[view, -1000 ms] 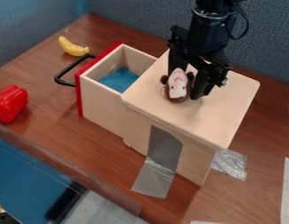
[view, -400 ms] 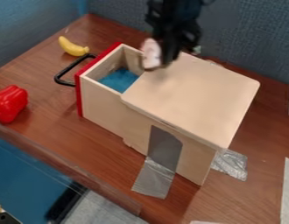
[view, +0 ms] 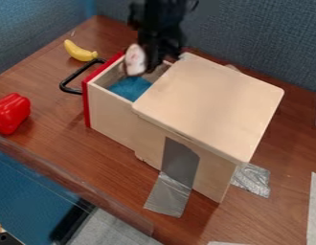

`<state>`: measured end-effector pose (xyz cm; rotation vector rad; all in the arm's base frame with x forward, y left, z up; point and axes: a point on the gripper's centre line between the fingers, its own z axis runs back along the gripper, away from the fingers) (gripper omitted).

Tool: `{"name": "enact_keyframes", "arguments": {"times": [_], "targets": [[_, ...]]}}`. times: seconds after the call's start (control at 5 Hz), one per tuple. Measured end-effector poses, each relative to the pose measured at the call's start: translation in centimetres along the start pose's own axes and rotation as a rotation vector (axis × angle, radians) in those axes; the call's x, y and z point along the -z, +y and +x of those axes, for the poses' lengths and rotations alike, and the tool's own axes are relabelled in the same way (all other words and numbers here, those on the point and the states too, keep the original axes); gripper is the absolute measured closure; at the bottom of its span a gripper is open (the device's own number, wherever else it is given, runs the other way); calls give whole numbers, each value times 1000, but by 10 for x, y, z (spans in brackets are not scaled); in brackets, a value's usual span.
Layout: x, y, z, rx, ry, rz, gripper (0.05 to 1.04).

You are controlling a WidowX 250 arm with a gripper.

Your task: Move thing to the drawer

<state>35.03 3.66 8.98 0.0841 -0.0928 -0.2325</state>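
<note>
The claw (view: 148,64) is clamped on the small toy (view: 134,60), which is held up at its tips, over the open drawer (view: 114,109). Directly under the claw, blue lining (view: 130,88) is seen inside. Beside the claw, the box top (view: 215,103) is left free of the toy. The pickup is done and the carrying seems nearly finished; the lowering and the release are yet to be done.
</note>
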Motion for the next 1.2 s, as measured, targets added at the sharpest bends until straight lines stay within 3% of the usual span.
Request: {"name": "enact_keyframes", "arguments": {"times": [0.2,0.4,0.6,0.8,1.0,1.2], "targets": [[14,2,-2,-28,37,3,954],[16,-1,-3,-62,46,-14,746],[14,-6,-6,-67,66,-47,442],[-6,-5,-6,-54,31,-50,155],[-37,-5,-5,-39,-47,-43,79],[-56,6,-11,-65,-85,-34,83]]}}
